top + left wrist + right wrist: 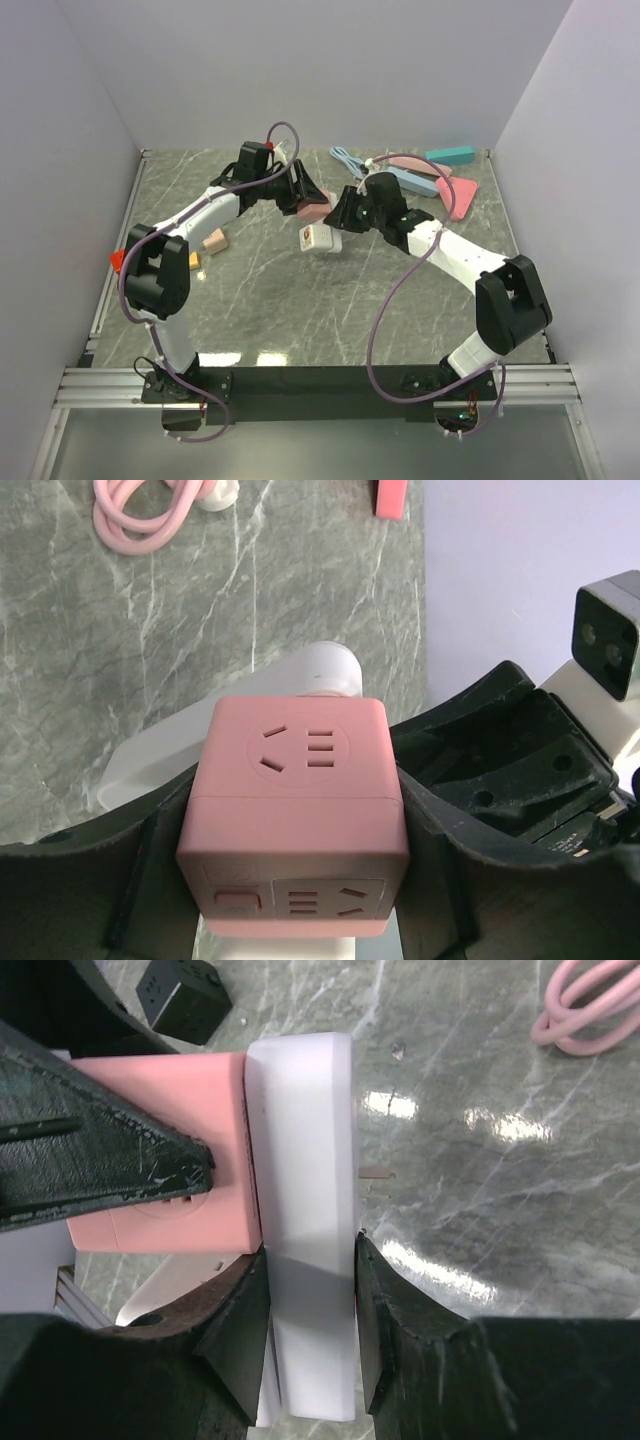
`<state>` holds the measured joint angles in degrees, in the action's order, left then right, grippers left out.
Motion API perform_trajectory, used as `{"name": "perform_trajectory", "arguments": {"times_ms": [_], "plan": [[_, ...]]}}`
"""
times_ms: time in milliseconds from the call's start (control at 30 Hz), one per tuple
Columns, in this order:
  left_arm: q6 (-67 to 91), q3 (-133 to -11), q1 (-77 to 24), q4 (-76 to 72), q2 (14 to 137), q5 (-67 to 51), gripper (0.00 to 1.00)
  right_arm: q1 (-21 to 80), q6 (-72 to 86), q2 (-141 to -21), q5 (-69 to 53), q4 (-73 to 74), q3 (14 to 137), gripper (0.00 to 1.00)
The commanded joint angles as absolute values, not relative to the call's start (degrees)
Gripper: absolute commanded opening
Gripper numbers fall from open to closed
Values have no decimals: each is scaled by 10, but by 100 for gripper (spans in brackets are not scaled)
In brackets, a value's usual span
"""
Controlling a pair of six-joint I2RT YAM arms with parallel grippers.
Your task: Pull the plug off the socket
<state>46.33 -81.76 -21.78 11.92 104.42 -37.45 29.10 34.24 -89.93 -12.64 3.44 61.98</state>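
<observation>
The socket is a pink cube with outlet holes on its faces, held above the table. My left gripper is shut on it, one black finger pressed to each side. The plug is a white block seated flat against the socket's side. Both pads of my right gripper touch the plug's two broad faces, so it is shut on it. In the top view the socket and the plug hang mid-table between the left gripper and the right gripper.
A coiled pink cable lies on the marble table. Teal, blue and pink power strips sit at the back right. A beige block and a red piece lie at the left.
</observation>
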Motion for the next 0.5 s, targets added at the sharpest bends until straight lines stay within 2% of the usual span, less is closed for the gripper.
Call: {"name": "perform_trajectory", "arguments": {"times_ms": [0, 133, 467], "plan": [[469, -839, -207, 97, 969, -442, 0, 235, 351, -940, 15, 190, 622, 0], [422, -836, -188, 151, 940, -414, 0, 186, 347, -943, 2, 188, 601, 0], [406, -832, -127, 178, 897, -441, 0, 159, 285, -882, -79, 162, 604, 0]]}}
